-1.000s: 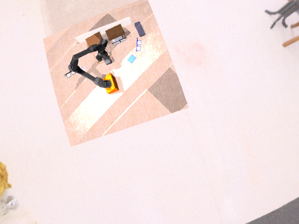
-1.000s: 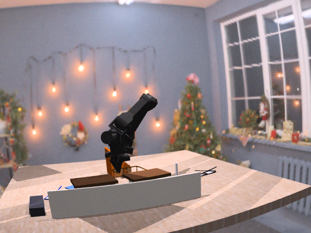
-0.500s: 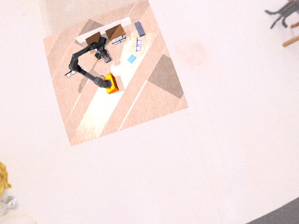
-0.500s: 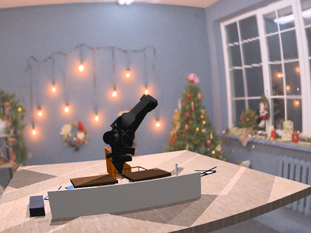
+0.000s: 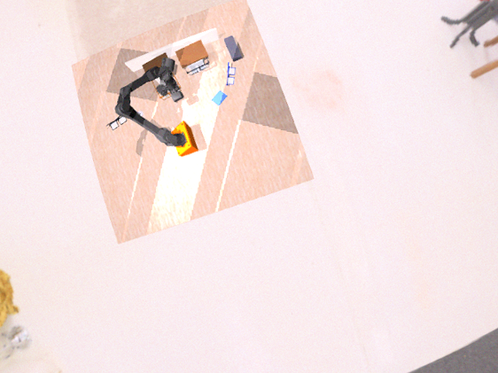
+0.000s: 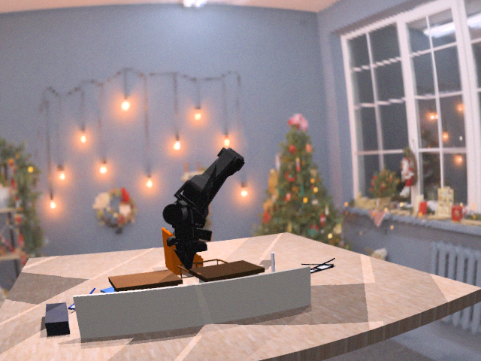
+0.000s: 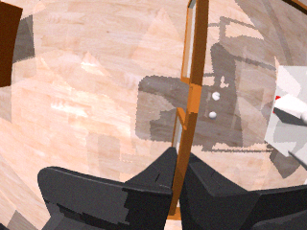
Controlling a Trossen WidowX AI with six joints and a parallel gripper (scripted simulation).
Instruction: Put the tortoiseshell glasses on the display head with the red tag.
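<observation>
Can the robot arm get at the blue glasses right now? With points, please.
Probably not yet: its fingers are shut on the tortoiseshell glasses (image 7: pixel 194 98). Otherwise, the blue glasses (image 5: pixel 227 79) look uncovered from above.

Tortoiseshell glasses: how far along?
Done: glasses picked up, clamped in the pincer. In hand: the carry, frame held above the table, red tag off to one side in the wrist view. Left: bridge on nose, temples behind ears, straighten, release.
</observation>
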